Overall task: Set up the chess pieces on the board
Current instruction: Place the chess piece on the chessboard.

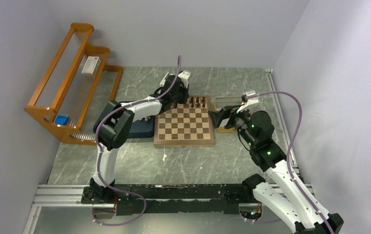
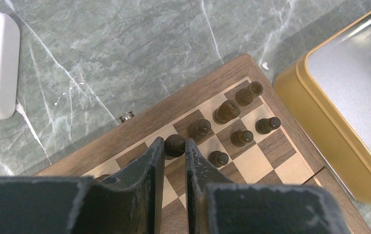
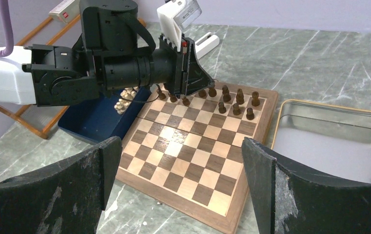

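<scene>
Rack (image 1: pixel 62 87) along the counter's left edge. Dark blue tray (image 1: pixel 142 128) next, with pale chess pieces (image 3: pixel 123 103) in it. Left gripper (image 2: pixel 175 150) at the board's far rows, fingers (image 2: pixel 147 170) clamped on a dark piece (image 2: pixel 175 144) (cannot tell if its base touches). Board (image 1: pixel 184 141) mid-counter, other dark pieces (image 2: pixel 226 112) upright at its far right corner. Right gripper (image 3: pixel 181 146) by the board's right side, fingers wide apart, nothing held. Yellow tray (image 1: pixel 225 103) just beside the board, toward the right edge.
</scene>
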Controlling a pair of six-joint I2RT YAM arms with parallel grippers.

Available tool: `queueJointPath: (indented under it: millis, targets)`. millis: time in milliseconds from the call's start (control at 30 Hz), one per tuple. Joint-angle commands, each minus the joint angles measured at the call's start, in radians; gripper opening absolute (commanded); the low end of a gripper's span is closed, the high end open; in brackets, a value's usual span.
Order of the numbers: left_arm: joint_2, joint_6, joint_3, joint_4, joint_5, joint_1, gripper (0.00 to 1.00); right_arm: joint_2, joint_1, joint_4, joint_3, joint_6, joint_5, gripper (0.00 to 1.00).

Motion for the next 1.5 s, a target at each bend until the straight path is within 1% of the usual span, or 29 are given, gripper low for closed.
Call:
queueJointPath:
  millis: [0, 300, 467, 833, 1100, 1467]
  targets:
    - [0.021, 0.019, -0.005, 0.065, -0.009, -0.007, 0.15, -0.011, 0.006, 0.011, -0.006, -0.014, 0.019, 0.97]
    - [0.033, 0.019, -0.004, 0.066, -0.009, -0.007, 0.15, -0.01, 0.006, 0.015, -0.011, -0.019, 0.024, 0.98]
    - [0.037, 0.018, -0.004, 0.068, -0.008, -0.007, 0.16, -0.011, 0.005, 0.016, -0.011, -0.023, 0.026, 0.98]
    - [0.032, 0.019, -0.011, 0.062, -0.008, -0.006, 0.25, -0.012, 0.006, 0.017, -0.017, -0.022, 0.026, 0.98]
    - [0.023, 0.024, -0.007, 0.05, -0.015, -0.005, 0.35, -0.016, 0.005, 0.017, -0.021, -0.019, 0.026, 0.98]
    - [0.024, 0.024, 0.003, 0.041, -0.007, -0.007, 0.37, -0.016, 0.005, 0.02, -0.029, -0.021, 0.026, 0.99]
